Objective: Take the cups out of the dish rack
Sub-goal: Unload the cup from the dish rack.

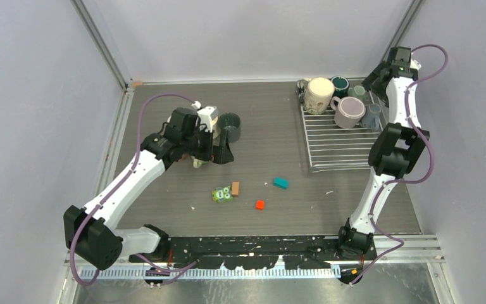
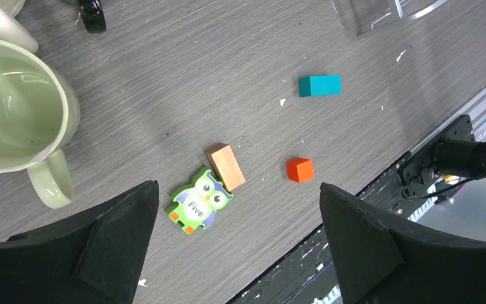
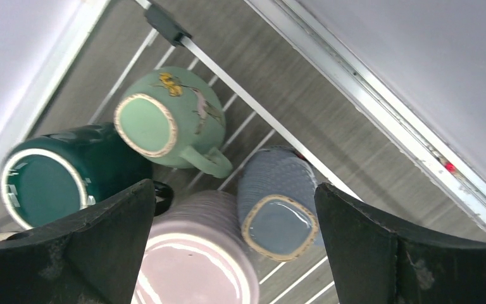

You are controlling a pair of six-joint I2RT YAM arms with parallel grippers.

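Cups (image 1: 349, 111) bunched at far end of dish rack (image 1: 335, 149), far right corner of desk (image 1: 266, 126); teal, green, mauve and blue-grey ones bottoms-up. Right claw (image 3: 234, 187) wide open just above them, gripping nothing. Pale green cup (image 2: 12, 114) upright on desk's left half. Left claw (image 2: 239, 196) open, empty, over toy blocks (image 2: 300, 170).

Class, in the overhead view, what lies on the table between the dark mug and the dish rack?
Nothing: that stretch of table between the dark mug and the dish rack is bare, as the top external view shows.
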